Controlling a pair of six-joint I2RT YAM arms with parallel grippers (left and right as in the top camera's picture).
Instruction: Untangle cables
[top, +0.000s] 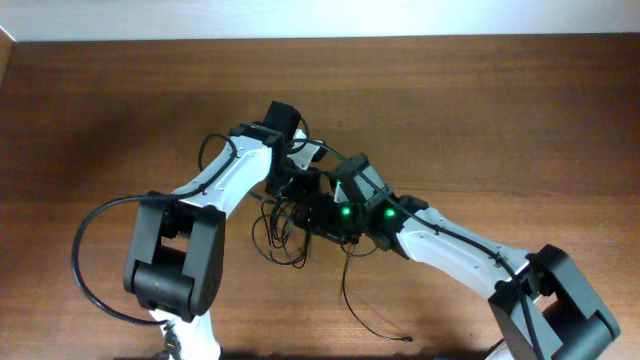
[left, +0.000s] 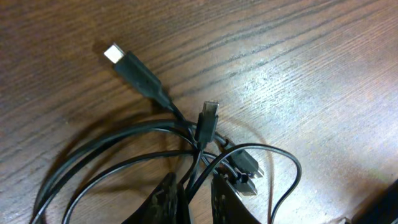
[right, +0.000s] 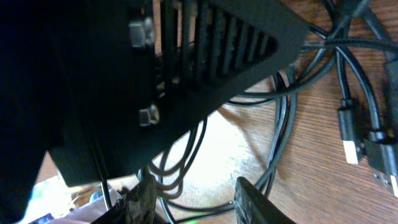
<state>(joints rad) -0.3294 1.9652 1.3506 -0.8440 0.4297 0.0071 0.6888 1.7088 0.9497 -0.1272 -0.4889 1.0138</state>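
The cables (top: 283, 232) lie in a black tangle at the table's middle, and both arms meet over it. In the left wrist view my left gripper (left: 191, 175) stands narrowly open. Two cable strands (left: 198, 163) run through the gap, and wood shows beside them. Ahead lie a white-tipped plug (left: 116, 54), an upright plug (left: 208, 116) and two more plugs (left: 247, 167). My right gripper (right: 194, 178) is partly open over looped strands (right: 186, 163) that cross between its fingers. Two metal-ended plugs (right: 349, 134) lie to its right.
The left arm's black body (right: 124, 74) fills the upper left of the right wrist view, close above the right gripper. One thin strand (top: 362, 318) trails toward the table's front edge. Bare wooden table (top: 500, 100) surrounds the tangle.
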